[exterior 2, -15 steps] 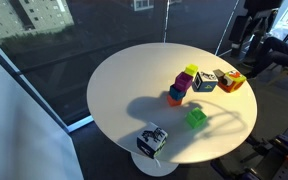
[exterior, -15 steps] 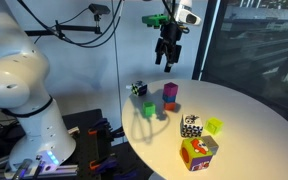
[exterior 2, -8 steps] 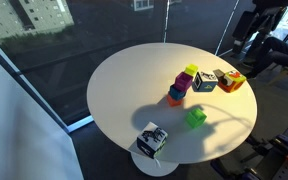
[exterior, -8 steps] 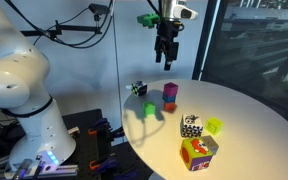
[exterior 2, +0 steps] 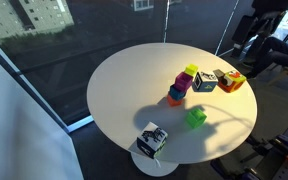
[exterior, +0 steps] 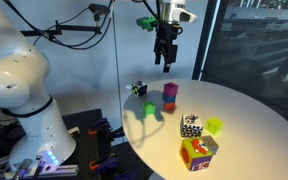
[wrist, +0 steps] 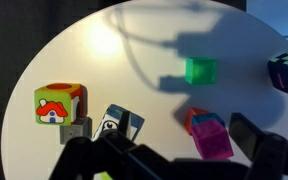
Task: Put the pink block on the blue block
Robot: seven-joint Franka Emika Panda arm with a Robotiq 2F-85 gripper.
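The pink block sits on top of the blue block, which rests on a red-orange block; this stack stands on the round white table. The stack also shows in the other exterior view, pink block over blue block. In the wrist view the pink block covers most of the blue block. My gripper hangs high above the stack, open and empty; its fingers frame the stack from far above.
On the table stand a green cube, a dark patterned cube, a black-and-white cube, a light green cube and a larger orange multicoloured cube. The table edge lies near the dark patterned cube.
My gripper has stayed in place above the stack. The blocks have not moved.
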